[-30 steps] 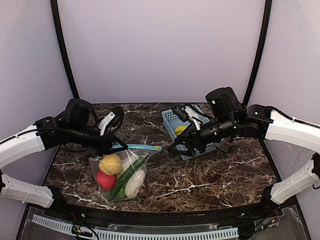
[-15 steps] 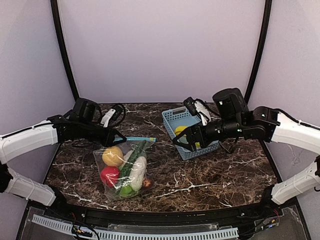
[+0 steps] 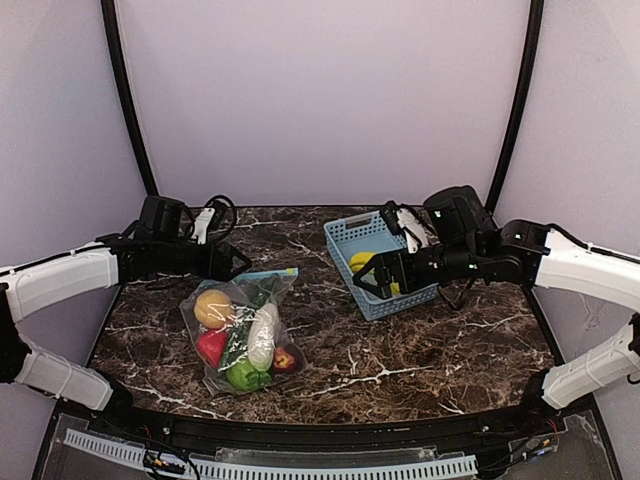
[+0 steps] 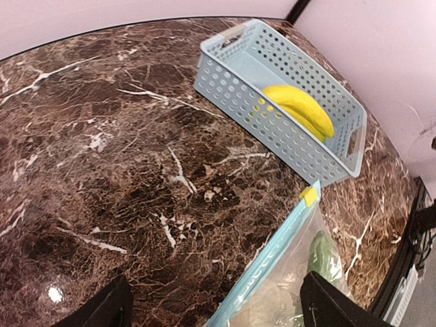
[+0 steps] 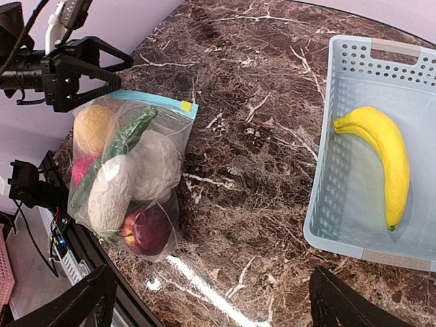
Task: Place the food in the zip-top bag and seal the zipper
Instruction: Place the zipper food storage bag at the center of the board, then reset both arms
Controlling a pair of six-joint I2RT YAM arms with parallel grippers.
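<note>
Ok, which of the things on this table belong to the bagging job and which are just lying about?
Job: zip-top bag, teal zipper; inside it orange, cucumber, cauliflower, red apple, dark red apple, green bell pepper; banana, not yet bagged.
Lying about: light blue basket holding the banana.

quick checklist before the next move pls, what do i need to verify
1. Left gripper open, not gripping the bag: ok.
2. Right gripper open, holding nothing: ok.
3. Banana in bag: not ok, it lies in the basket.
4. Orange, cucumber, cauliflower inside bag: ok.
5. Zipper sealed: cannot tell.
</note>
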